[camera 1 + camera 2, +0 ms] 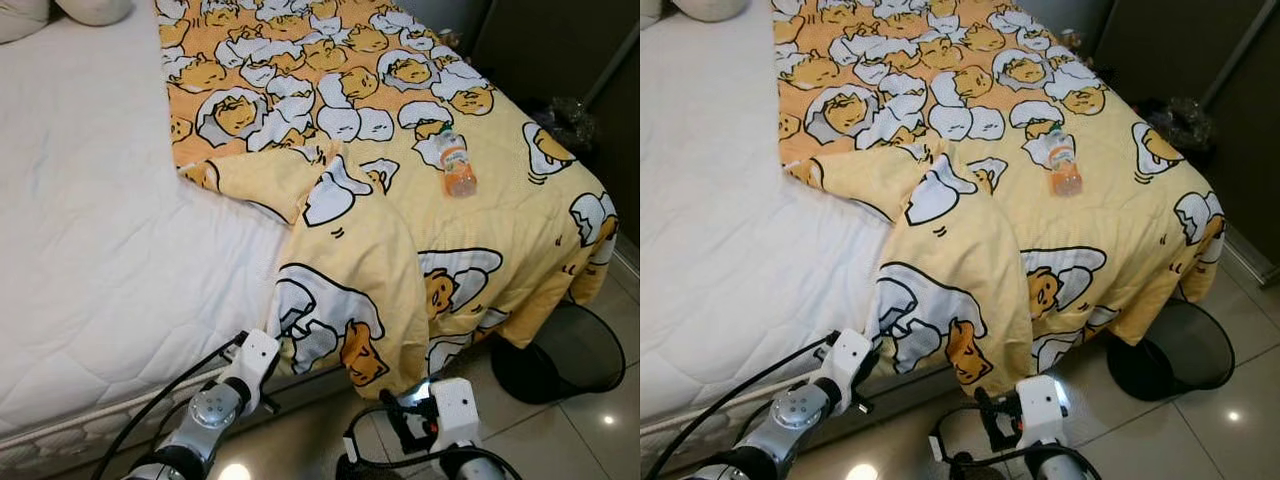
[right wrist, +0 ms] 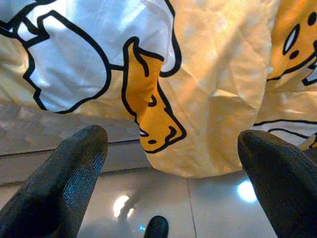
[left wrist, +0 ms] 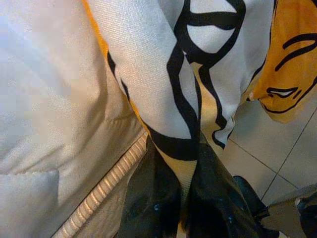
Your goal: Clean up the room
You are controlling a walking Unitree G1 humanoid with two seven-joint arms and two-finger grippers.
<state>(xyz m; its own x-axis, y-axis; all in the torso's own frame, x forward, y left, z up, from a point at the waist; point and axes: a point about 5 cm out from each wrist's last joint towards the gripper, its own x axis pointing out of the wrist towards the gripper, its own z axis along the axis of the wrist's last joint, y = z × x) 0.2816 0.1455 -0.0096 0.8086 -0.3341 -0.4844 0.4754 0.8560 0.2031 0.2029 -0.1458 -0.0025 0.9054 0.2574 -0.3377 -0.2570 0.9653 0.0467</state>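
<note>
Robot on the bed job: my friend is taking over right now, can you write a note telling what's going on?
Left gripper: shut on the blanket, pinching its hanging edge by the mattress side.
Right gripper: open, low over the floor tiles, facing the blanket's hanging hem.
Bottle: lying on the blanket, far side of the bed.
Bin: on the floor at the bed's corner.
Done: blanket edge gripped.
Left: blanket is bunched and folded back, so likely spread it flat; bottle probably goes in the bin.
</note>
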